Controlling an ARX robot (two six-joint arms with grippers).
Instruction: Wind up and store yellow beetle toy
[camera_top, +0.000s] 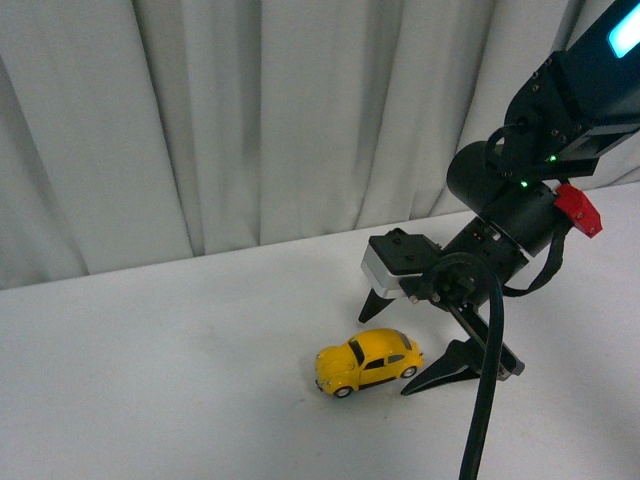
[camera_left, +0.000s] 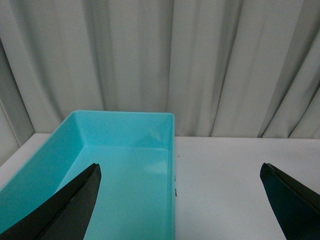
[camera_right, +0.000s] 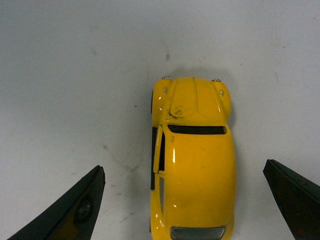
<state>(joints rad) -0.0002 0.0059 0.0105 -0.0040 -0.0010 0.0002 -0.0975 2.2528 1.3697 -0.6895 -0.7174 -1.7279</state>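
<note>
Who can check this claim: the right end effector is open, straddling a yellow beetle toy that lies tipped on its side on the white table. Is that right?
Not quite. The yellow beetle toy stands upright on its wheels, not on its side, as the front view shows. The rest holds: it sits on the white table, straddled by the open right end effector.

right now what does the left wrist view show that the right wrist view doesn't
Only the left wrist view: a turquoise bin with nothing visible inside, and the pale curtain behind the table. Only the right wrist view: the yellow beetle toy from above, in the gap of the open right claw, untouched by it. Both: the white table surface and a wide-open claw framing it, since the left claw is open too.
</note>
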